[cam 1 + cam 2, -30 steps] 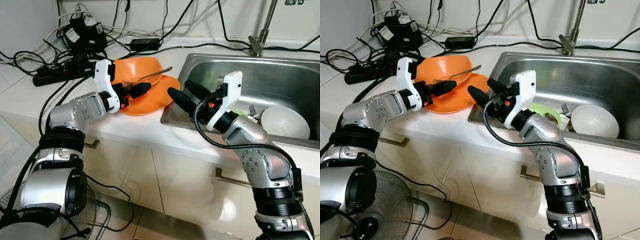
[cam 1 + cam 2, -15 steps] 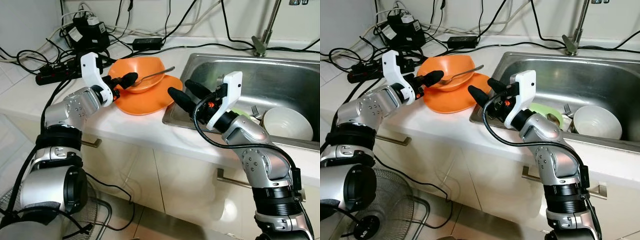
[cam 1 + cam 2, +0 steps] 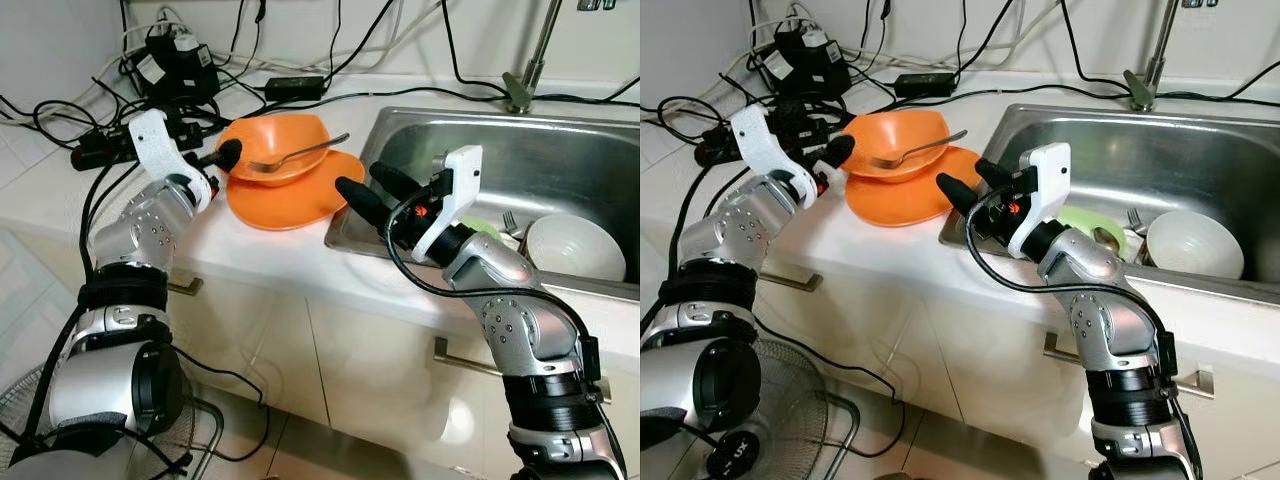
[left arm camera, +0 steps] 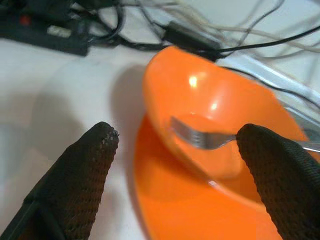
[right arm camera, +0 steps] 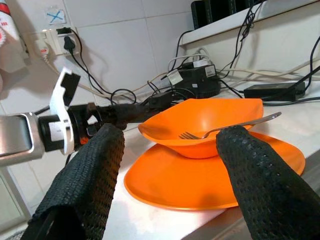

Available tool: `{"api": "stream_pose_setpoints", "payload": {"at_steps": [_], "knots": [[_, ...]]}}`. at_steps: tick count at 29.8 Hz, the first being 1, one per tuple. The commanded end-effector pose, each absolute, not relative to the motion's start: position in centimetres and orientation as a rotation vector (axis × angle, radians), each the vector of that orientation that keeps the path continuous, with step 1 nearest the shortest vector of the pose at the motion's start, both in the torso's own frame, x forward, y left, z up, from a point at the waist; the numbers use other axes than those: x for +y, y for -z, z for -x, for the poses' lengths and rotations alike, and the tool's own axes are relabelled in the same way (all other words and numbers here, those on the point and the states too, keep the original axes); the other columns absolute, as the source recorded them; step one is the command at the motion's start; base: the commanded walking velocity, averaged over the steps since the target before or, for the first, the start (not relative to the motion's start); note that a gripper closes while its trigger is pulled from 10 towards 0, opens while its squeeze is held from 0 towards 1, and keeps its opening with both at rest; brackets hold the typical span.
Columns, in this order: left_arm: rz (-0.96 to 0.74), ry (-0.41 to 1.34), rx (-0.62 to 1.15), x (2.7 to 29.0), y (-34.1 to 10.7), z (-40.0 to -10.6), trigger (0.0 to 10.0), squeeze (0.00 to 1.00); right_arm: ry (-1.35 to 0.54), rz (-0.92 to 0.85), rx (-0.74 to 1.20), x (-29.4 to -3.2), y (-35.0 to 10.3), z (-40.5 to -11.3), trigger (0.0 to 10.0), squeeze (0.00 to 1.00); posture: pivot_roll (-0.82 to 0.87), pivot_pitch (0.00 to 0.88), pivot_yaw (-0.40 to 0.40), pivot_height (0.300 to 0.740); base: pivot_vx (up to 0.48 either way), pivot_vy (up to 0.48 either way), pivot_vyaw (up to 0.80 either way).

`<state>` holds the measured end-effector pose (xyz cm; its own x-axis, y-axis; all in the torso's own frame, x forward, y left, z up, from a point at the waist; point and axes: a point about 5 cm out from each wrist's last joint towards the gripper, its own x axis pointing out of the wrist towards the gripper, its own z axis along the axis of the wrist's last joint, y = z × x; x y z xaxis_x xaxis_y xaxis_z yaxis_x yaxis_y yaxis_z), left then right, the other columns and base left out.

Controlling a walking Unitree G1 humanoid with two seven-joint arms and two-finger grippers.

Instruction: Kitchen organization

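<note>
On counter beside steel sink [image 3: 560, 150]: orange plate [image 3: 290, 200], orange bowl [image 3: 275, 145] stacked upon it, fork [image 3: 300, 152] resting tines-down inside, probably gathered for washing. Left gripper [image 4: 180, 150] spread, empty, aimed at bowl rim. Right gripper [image 3: 365, 190] spread, empty, at sink's near corner. White bowl [image 3: 572, 245] within sink.

Bare counter [image 3: 270, 255] before the orange plate [image 3: 290, 200]; cables [image 3: 150, 100] behind, sink [image 3: 560, 160] beside it.
</note>
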<state>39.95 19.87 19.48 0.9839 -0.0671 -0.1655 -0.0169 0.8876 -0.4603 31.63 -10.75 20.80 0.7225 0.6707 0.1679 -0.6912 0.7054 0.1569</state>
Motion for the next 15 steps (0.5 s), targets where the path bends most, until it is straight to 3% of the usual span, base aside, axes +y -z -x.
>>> {"api": "stream_pose_setpoints", "payload": {"at_steps": [1, 15], "knots": [[0.487, -0.01, 0.147, 20.0, -20.8, -40.4, 10.0, 0.0, -0.778, -0.206, -0.124, -10.4, -21.4, -31.5, 10.0, 0.0, -0.1, 0.0, 0.151, 0.74, 0.0, 0.0, 0.0], [0.635, -0.056, 0.236, 19.4, -19.8, -41.2, 10.0, 0.0, -0.772, -0.21, -0.124, -10.3, -21.3, -31.3, 10.0, 0.0, -0.11, 0.0, 0.159, 0.74, 0.0, 0.0, 0.0]]}}
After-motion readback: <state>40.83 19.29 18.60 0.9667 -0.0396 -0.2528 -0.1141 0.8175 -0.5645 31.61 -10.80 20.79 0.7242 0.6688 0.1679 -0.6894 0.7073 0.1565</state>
